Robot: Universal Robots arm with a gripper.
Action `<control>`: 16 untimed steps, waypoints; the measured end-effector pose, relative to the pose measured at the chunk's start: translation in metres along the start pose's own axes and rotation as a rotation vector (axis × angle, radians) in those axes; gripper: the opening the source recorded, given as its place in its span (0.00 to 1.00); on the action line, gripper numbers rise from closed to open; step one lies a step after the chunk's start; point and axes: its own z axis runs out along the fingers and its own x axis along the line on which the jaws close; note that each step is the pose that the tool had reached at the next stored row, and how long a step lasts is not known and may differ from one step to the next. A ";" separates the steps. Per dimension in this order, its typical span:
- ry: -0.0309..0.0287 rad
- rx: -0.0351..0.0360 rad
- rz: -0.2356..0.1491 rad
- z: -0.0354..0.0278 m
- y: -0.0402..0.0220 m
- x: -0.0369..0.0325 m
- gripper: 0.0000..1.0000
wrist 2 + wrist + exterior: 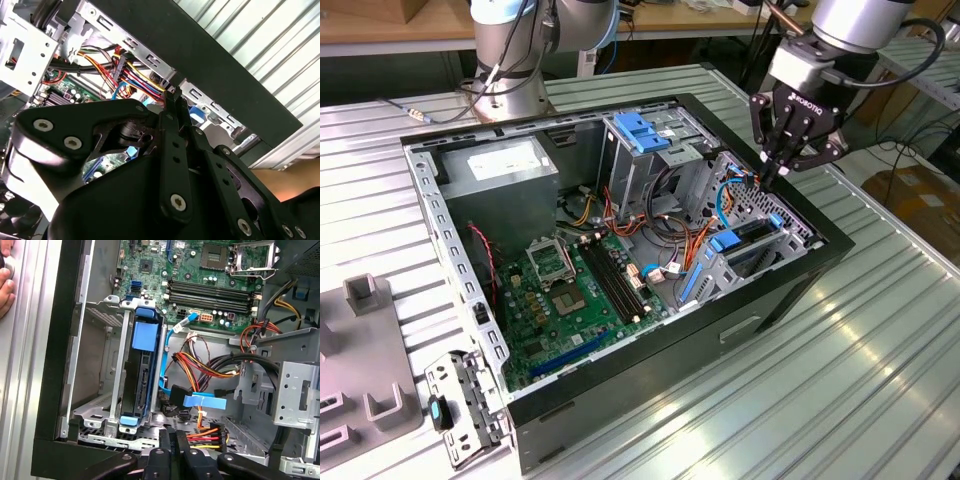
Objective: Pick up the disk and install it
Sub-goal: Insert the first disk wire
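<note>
The disk [752, 232] stands on edge inside the drive bay at the open computer case's side toward the exterior view's right, with blue rail ends at both ends. In the first wrist view the disk [142, 385] shows edge-on, dark with its connector, between silver bay walls and under a blue tab. My gripper [767, 172] hangs just above the case rim beside that bay, a little past the disk's far end. Its fingers [172, 442] are nearly closed, most likely with something thin between them. In the second wrist view the gripper [175, 102] points at the bundle of coloured cables by the case wall.
The black case [790, 290] lies open on a ribbed metal table. Inside are a green motherboard [570, 290], a grey power-supply box [500, 170], a metal cage with a blue top [645, 135] and loose cables [200, 365]. Grey fixtures [370, 350] sit at the exterior view's left. A person's hand [5, 285] rests by the case.
</note>
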 end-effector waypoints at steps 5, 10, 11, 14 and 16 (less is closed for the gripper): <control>0.0004 -0.0026 0.083 0.0002 0.0000 0.0000 0.16; 0.0005 -0.0035 0.106 0.0005 0.0047 -0.0005 0.16; 0.0004 -0.0035 0.106 0.0007 0.0065 -0.0007 0.16; 0.0005 -0.0035 0.109 0.0012 0.0087 0.0003 0.16; 0.0007 -0.0037 0.114 0.0016 0.0089 0.0019 0.16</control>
